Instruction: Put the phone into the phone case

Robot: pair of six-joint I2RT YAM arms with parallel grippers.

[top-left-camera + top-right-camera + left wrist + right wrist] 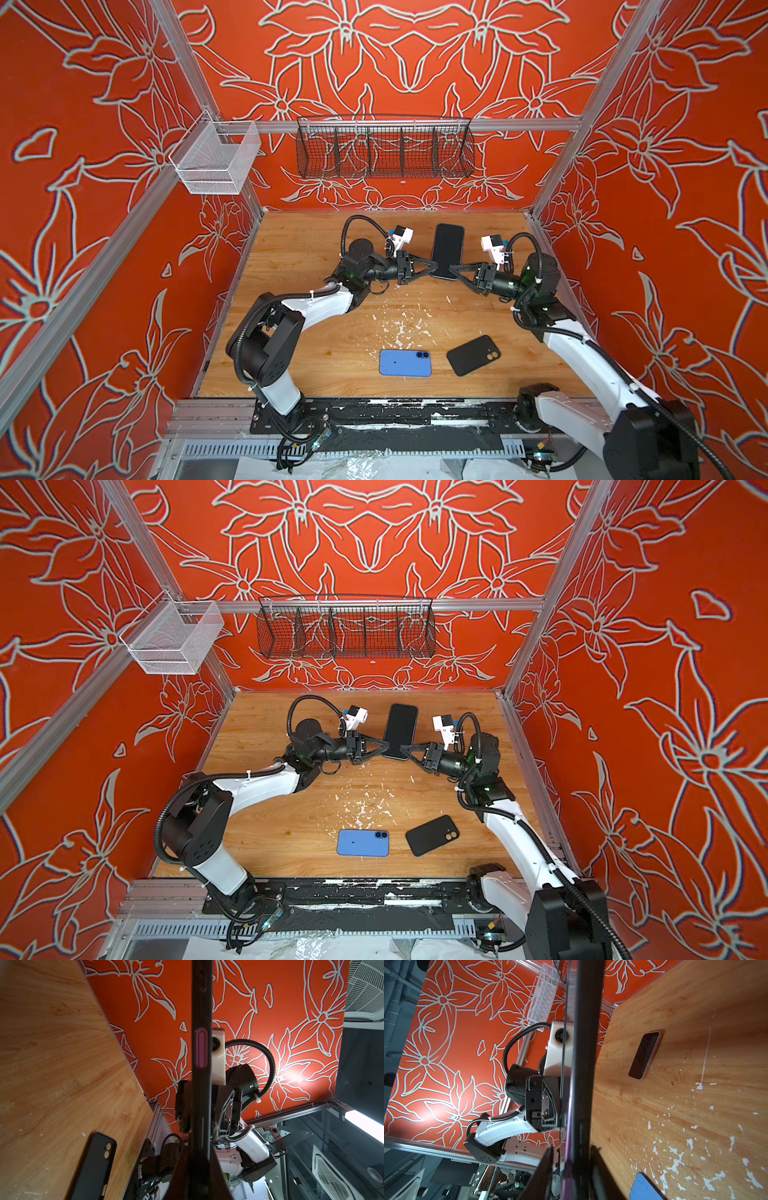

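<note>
In both top views a dark phone hangs above the back of the table between my two grippers. My left gripper is shut on its edge. In the left wrist view that phone's black rim shows a pink side button. My right gripper stands open around the opposite edge, where a purple strip runs beside the black, with a gap at one finger. An empty black phone case lies flat at the front right.
A blue-backed phone lies face down at the front centre of the wooden table. A pink-rimmed phone lies screen up on the table. A white mesh basket hangs on the left rail and a black wire basket on the back rail.
</note>
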